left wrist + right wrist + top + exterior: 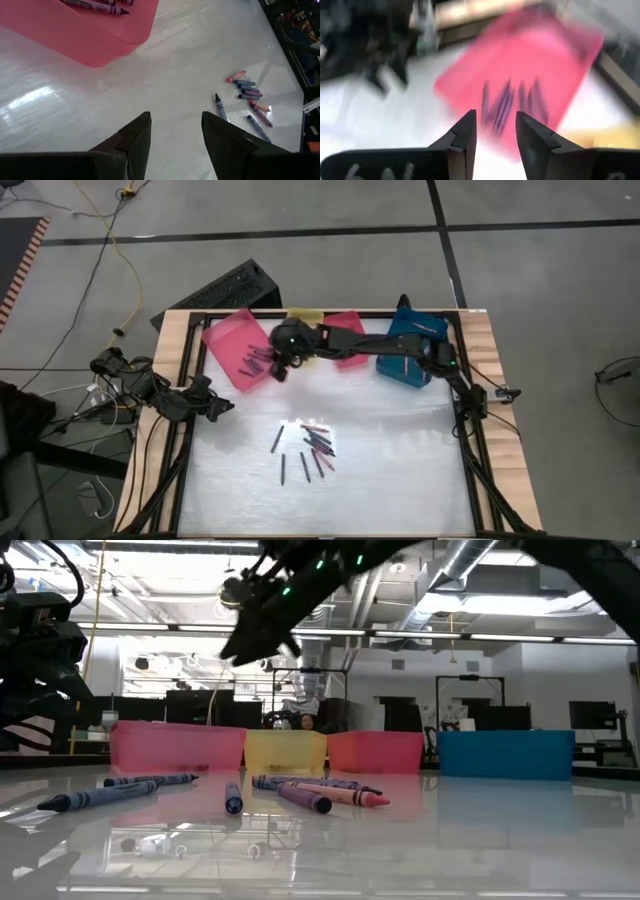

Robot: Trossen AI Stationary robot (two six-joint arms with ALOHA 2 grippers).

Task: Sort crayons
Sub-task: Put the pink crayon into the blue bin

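Right hand (277,367) hangs over the pink tray (222,340) at the worktop's far left corner, fingers apart and empty, probably moving away after a drop into it. Left hand (175,131) waits open near the left edge. Loose crayons (315,442) lie mid-worktop; more inside the tray.

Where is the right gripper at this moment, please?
In the high view, the right gripper is reached across to the table's far left, hanging open and empty at the near edge of the pink tray that holds several crayons.
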